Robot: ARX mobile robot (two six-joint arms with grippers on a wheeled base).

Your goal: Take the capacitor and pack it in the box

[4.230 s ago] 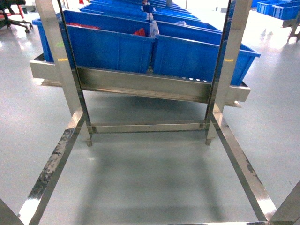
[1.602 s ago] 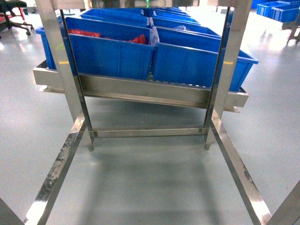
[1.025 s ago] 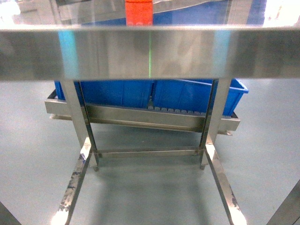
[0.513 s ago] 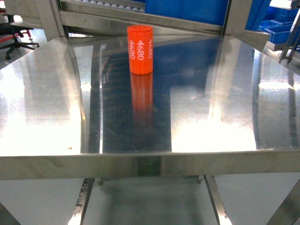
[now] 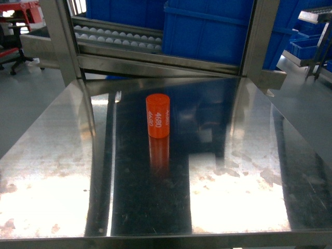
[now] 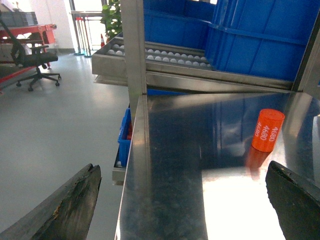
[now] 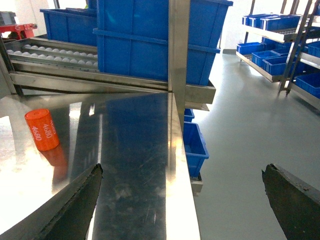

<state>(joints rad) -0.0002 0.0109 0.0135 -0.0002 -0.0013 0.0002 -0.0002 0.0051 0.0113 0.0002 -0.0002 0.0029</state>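
On the steel desk (image 5: 244, 171), slightly left of centre and toward the far half, we see the capacitor (image 5: 158, 115): an orange cylinder standing upright, white "4680" printed down its side, its reflection running toward us on the polished top. Nothing touches it. We don't see the box in any view. Left gripper (image 6: 185, 200): both dark, worn fingers (image 6: 70, 207) frame the bottom corners of the left wrist view, spread wide apart with nothing between them, low off the near-left edge of the desk; capacitor sits well ahead and to the right of it. Right gripper (image 7: 187, 200): same story, fingers (image 7: 75, 205) splayed wide and empty, hanging over the near-right edge of the desk, capacitor well off to its left and farther away. Neither gripper shows in the head view. Beyond the far edge of the desk we see a steel rack (image 5: 155, 59) with roller tracks carrying blue bins (image 5: 207, 31). More blue bins sit on shelving (image 7: 280, 45) at the right, and an office chair (image 6: 32, 62) stands on the grey floor (image 6: 55, 130) at the far left.
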